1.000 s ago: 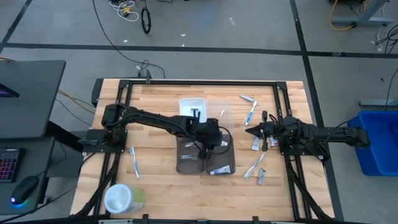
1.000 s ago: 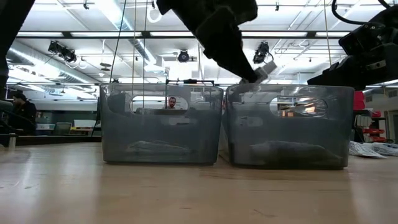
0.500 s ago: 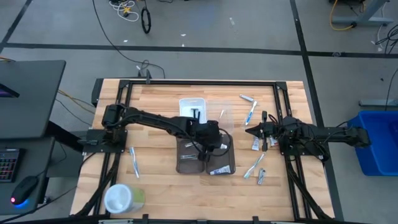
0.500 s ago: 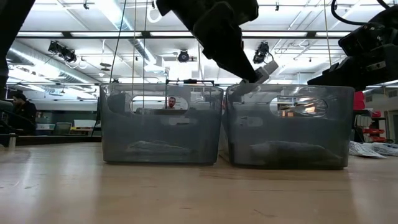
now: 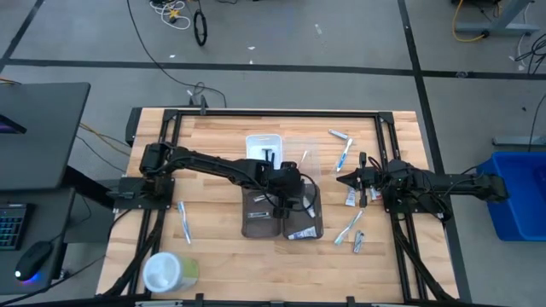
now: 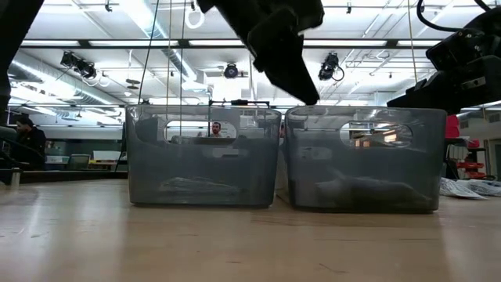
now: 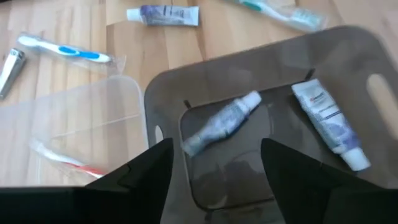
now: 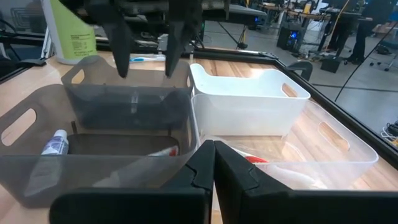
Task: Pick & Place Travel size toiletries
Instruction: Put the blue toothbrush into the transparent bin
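Left gripper (image 7: 214, 165) above right grey tray (image 7: 348, 37), table centre, fingers now spread; tube (image 7: 222, 122) just dropped inside, beside second tube (image 7: 328, 123). Right gripper (image 5: 341, 180) closed, empty, waiting near right edge.

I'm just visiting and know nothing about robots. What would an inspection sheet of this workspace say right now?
Surface: wooden table in a black frame.
Job's things: two tubes lie in the right grey tray; toothbrushes and tubes loose on the table near the right arm; one toothbrush near the left arm.
Clutter: round white-and-green container; white tray; clear tray.
Grippers: left gripper open above the right grey tray, holding nothing; right gripper shut, beside the trays.
Cables: several on the floor beyond the table.
Surroundings: blue bin; people far behind.
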